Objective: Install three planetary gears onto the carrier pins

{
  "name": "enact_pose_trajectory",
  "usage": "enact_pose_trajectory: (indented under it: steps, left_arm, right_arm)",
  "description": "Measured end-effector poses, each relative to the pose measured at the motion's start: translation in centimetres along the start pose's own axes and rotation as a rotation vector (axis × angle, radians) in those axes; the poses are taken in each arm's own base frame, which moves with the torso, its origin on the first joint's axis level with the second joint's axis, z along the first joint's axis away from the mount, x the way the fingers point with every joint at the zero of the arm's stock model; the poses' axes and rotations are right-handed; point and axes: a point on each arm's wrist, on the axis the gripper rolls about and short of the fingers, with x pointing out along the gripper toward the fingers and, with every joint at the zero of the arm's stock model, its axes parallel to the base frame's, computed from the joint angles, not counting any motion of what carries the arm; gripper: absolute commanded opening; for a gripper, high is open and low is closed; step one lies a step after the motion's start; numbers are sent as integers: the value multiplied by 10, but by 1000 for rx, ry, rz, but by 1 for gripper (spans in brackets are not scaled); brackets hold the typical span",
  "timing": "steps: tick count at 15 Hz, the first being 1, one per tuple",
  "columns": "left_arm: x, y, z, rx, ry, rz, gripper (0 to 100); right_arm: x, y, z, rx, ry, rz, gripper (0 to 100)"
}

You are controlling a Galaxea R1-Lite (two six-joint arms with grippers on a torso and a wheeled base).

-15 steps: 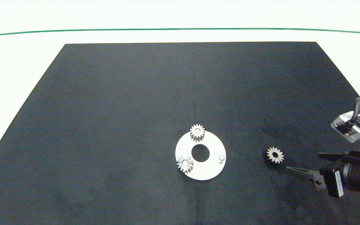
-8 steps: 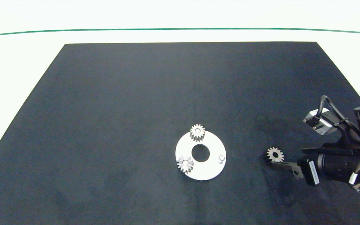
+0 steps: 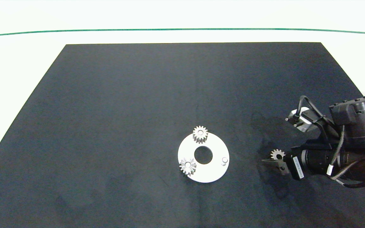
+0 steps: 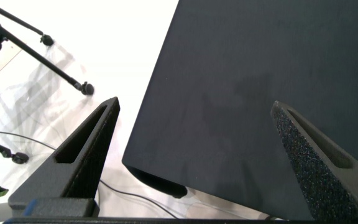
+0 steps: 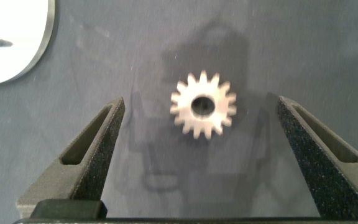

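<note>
A loose planetary gear [image 5: 203, 106] lies flat on the black mat [image 3: 138, 95] between the widely spread fingers of the right gripper [image 5: 207, 134], touching neither finger. Beyond the fingertips, well apart from that gear, sits the white carrier disc [image 3: 212, 174], with two gears already seated on its pins, one [image 3: 200, 134] at the far edge and one [image 3: 187, 166] at the near-left edge, and one bare carrier pin [image 3: 223, 160] nearest the gripper. The left gripper [image 4: 194, 134] hangs over the mat's edge, fingers spread and empty.
</note>
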Motion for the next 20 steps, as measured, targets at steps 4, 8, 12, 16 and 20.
enact_pose_trajectory:
  steps: [4, 8, 12, 16, 20]
  left_arm:
    - [-2, 1, -1, -4, -7, 0, 100]
    - [-4, 2, 0, -12, -19, 0, 100]
    - [-4, 2, 0, -12, -20, -1, 100]
    - [-3, 2, 0, -12, -19, -4, 100]
    - [-3, 2, 0, -10, -17, -3, 100]
  right_arm:
    - [11, 2, 5, -8, 15, -29, 100]
    - [15, 4, 6, -13, 26, -29, 92]
    - [16, 4, 7, -15, 27, -30, 85]
    - [17, 6, 7, -19, 32, -24, 77]
    - [17, 9, 6, -28, 38, -30, 68]
